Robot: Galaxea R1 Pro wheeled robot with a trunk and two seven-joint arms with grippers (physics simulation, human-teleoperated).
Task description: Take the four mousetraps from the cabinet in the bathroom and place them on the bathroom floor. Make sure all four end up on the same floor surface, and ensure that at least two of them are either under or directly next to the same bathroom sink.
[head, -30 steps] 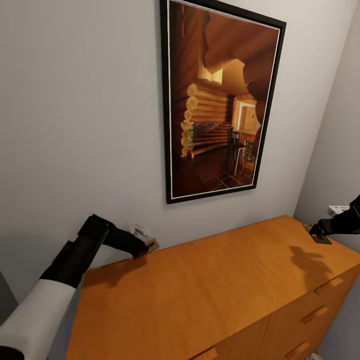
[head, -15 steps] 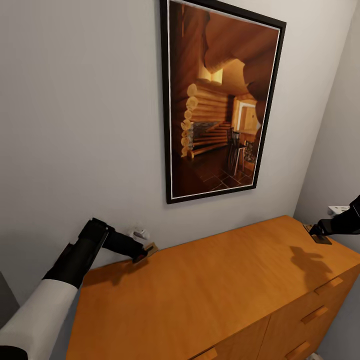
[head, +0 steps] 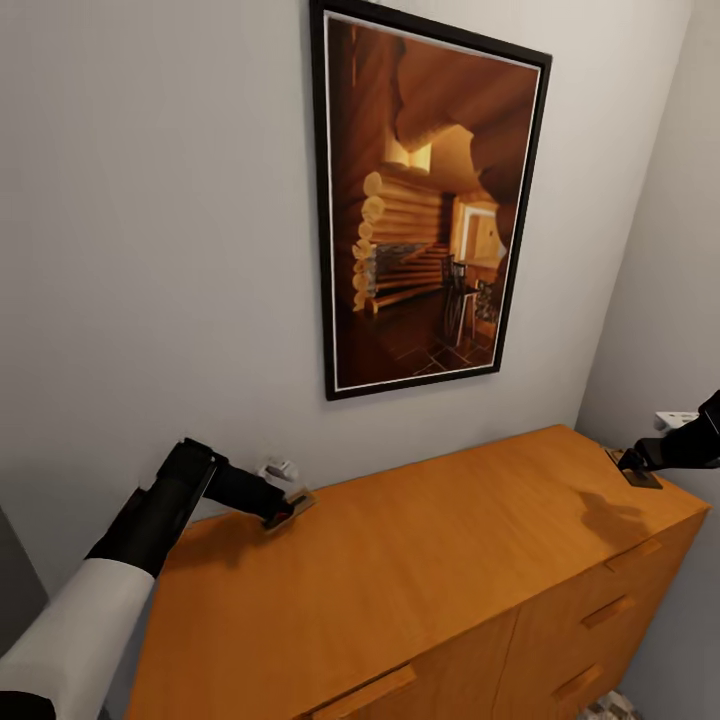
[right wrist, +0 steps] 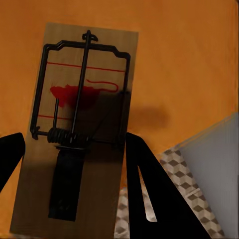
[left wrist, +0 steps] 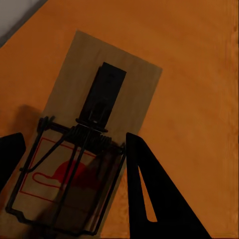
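Observation:
One mousetrap (head: pixel 298 503), a tan board with a dark wire spring, sits between the fingers of my left gripper (head: pixel 284 509) at the back left of the orange-brown cabinet (head: pixel 430 570) top. The left wrist view has this mousetrap (left wrist: pixel 94 134) over the cabinet wood, with my left gripper (left wrist: pixel 69 169) shut on its sides. My right gripper (head: pixel 634 463) holds a second mousetrap (head: pixel 640 476) at the cabinet's far right end. In the right wrist view that mousetrap (right wrist: pixel 84 124) juts past the cabinet edge, gripped by my right gripper (right wrist: pixel 72 164), and cube-patterned bathroom floor (right wrist: pixel 186 186) lies below.
A large black-framed picture (head: pixel 425 200) hangs on the grey wall above the cabinet. A white gripper part (head: pixel 278 468) sits just behind my left hand, and another white fitting (head: pixel 676 418) is on my right gripper. Drawer fronts with bar handles (head: pixel 612 610) face me.
The head view has shifted and more of the cabinet front shows. My left gripper dipped slightly toward the cabinet top with its mousetrap. The right gripper stayed put.

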